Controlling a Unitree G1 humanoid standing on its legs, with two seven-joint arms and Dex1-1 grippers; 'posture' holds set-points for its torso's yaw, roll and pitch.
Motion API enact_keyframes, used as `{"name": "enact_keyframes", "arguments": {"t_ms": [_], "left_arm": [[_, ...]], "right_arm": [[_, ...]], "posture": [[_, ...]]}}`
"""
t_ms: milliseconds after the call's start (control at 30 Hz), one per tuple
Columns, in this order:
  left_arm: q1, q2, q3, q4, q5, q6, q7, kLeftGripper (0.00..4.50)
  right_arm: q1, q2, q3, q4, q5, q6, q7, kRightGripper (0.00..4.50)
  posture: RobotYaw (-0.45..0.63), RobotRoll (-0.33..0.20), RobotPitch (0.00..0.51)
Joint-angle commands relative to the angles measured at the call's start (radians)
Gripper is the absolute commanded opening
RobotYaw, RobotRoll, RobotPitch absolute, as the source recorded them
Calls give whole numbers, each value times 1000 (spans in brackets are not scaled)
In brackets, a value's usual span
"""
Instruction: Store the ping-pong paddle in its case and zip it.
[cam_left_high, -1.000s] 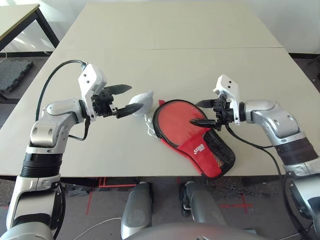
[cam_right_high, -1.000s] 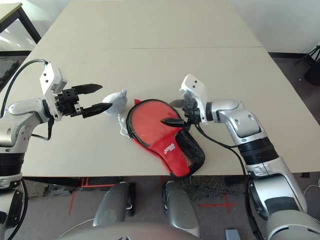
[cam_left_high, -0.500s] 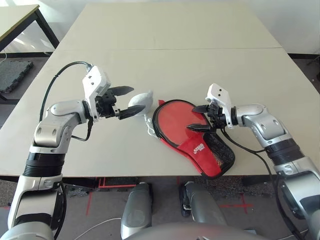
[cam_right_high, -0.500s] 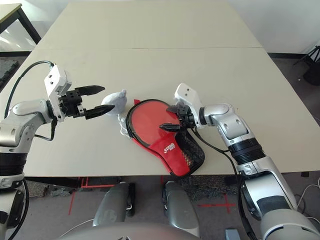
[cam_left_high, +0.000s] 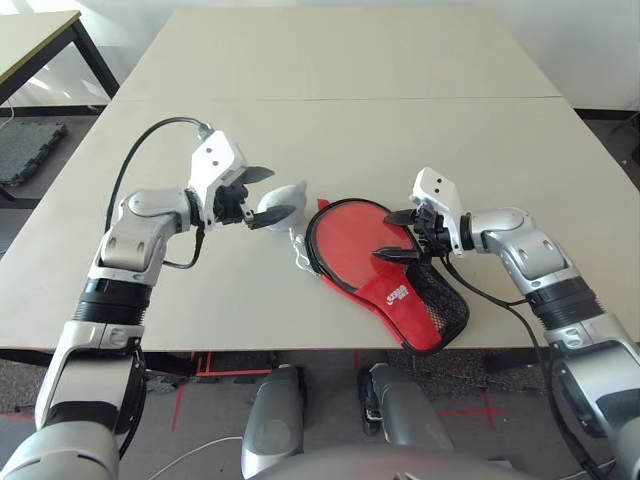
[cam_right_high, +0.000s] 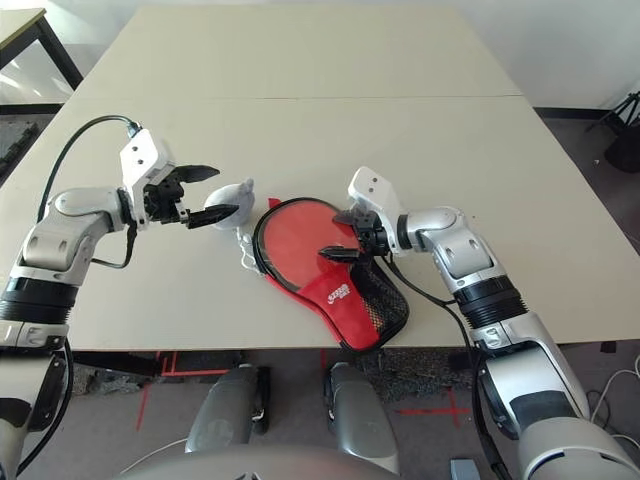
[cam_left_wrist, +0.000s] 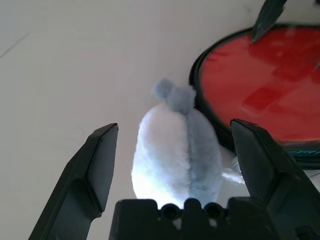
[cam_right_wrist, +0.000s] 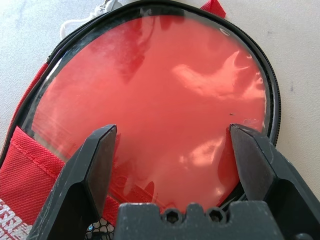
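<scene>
Paddle (cam_left_high: 355, 235): stiff, slick rubber face, lay in the case (cam_left_high: 420, 305).
Case: soft, floppy; best gripped at its zipper edge.
Right hand (cam_left_high: 398, 236): spread above the paddle.
Left hand (cam_left_high: 262, 198): spread around a grey plush toy.

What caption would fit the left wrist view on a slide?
Open left gripper around the small grey plush toy, beside the ping-pong paddle lying in its case.

We saw the far tabletop (cam_left_high: 340, 60) bare, open for passage. The pale grey plush toy sat between the left tool's (cam_left_high: 262, 197) spread fingers, just beside the case (cam_left_high: 385, 270). The right tool (cam_left_high: 396, 236) hung open over the ping-pong paddle (cam_right_wrist: 155, 100).
</scene>
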Motion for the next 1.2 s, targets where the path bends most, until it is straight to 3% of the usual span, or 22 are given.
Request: {"name": "enact_keyframes", "arguments": {"t_ms": [33,133,233,467,600,900,1200], "left_arm": [[-23,-5,-35,73,65,-39,8,4500],[-37,-13,-37,113,86,-47,15,4500],[-52,-10,-50,146,119,-46,13,3906],[-82,-24,-40,181,133,-79,21,1289],[-113,-32,-40,220,147,-113,31,34],[-207,-68,-50,350,202,-199,65,13],[-364,-143,-66,603,302,-335,212,13]], "right_arm": [[25,-2,18,9,-14,31,5,4457],[26,-2,16,4,-14,35,3,4457],[25,-2,13,1,-12,37,3,4500],[36,-2,14,-12,-11,45,0,4500],[42,-3,18,-8,-18,45,-3,4500],[65,3,32,-17,-24,49,-10,4500],[79,6,34,-33,-23,62,-10,4500]], "posture": [[98,0,126],[98,0,127],[98,0,127],[88,0,121],[88,0,119],[91,0,123],[90,0,133]]}}
